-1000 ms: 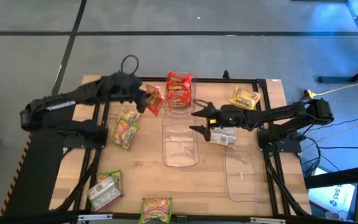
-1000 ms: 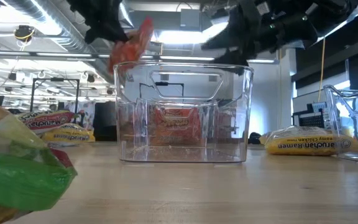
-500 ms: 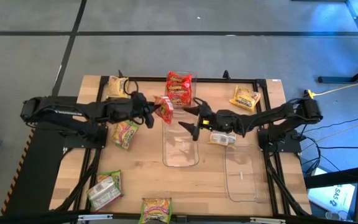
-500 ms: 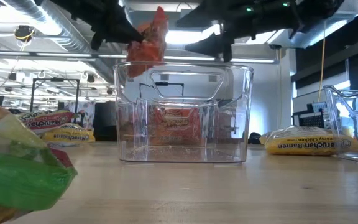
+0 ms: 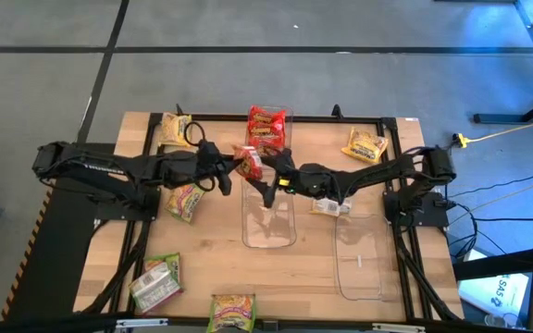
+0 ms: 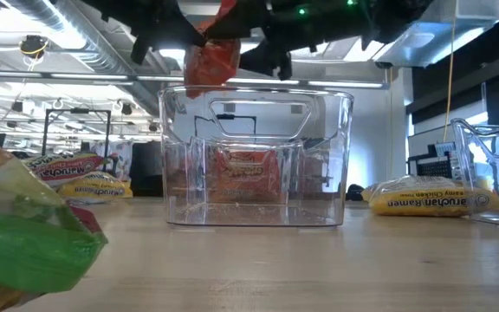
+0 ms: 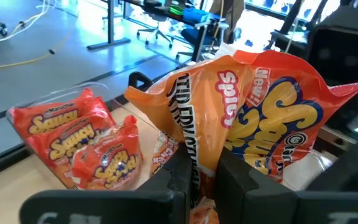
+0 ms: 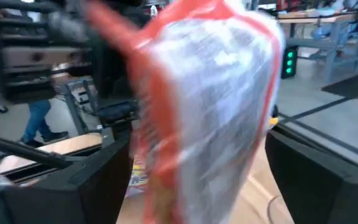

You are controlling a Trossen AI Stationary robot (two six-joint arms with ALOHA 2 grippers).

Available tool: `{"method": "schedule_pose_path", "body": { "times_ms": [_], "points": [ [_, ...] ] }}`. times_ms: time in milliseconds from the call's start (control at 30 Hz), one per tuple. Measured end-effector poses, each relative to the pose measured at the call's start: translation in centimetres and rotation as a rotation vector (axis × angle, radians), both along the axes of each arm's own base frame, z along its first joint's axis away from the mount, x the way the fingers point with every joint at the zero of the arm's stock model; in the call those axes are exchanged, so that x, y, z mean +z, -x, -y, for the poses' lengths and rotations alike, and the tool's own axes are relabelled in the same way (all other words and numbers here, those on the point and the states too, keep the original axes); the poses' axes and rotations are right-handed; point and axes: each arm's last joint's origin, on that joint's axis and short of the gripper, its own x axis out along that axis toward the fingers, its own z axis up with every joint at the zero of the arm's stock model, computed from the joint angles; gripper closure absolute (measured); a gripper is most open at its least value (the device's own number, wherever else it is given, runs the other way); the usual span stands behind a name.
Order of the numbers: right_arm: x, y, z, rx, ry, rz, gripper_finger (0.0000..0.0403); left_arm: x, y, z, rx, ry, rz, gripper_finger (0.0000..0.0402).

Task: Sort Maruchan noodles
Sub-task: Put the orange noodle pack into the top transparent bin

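The high view shows both arms reaching toward each other above the far end of the middle clear bin (image 5: 268, 217). The left gripper (image 5: 230, 169) is clamped on a red noodle packet (image 5: 248, 162), held in the air over the bin's far left corner. The right gripper (image 5: 271, 182) meets the same packet from the other side, its fingers spread wide with the packet between them and not closed on it.

The low view adds height: the red noodle packet (image 6: 212, 54) hangs above the rim of the middle clear bin (image 6: 255, 160), clear of it, with dark gripper parts on either side. Which gripper is which cannot be settled from this view alone.

The left wrist view shows the pinch itself: the left fingers (image 7: 180, 177) are closed on the lower edge of the red noodle packet (image 7: 263, 118), which stands upright with its printed face to the camera. Beyond it a stack of red packets (image 7: 82, 146) stands in the far bin.

The right wrist view shows the packet's printed back (image 8: 210, 106) filling the space between the right arm's two dark fingers (image 8: 328, 180), with a gap on each side.

Elsewhere on the table (image 5: 211, 268), the high view shows the stack of red packets (image 5: 266, 129) at the far middle, yellow packets at the far left (image 5: 173, 129) and far right (image 5: 365, 145), a green packet (image 5: 186, 197) beneath the left arm, another green packet (image 5: 156, 282) near the front left, one at the front edge (image 5: 233, 312), and a right clear bin (image 5: 363, 259).
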Motion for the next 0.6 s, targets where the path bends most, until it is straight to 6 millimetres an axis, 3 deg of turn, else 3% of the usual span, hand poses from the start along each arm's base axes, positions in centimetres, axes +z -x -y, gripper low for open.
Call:
{"method": "schedule_pose_path", "body": {
  "times_ms": [167, 600],
  "points": [
    [1.2, -1.0, 0.1, -0.027, 0.079, 0.012, 0.0099, 0.0, 0.0, 0.5, -0.016, -0.001, 0.005, 0.0364],
    [1.4, -1.1, 0.1, -0.036, 0.140, -0.013, 0.0281, 0.1, 0.0, 0.7, -0.032, -0.002, 0.007, 0.0357]
  ]
}}
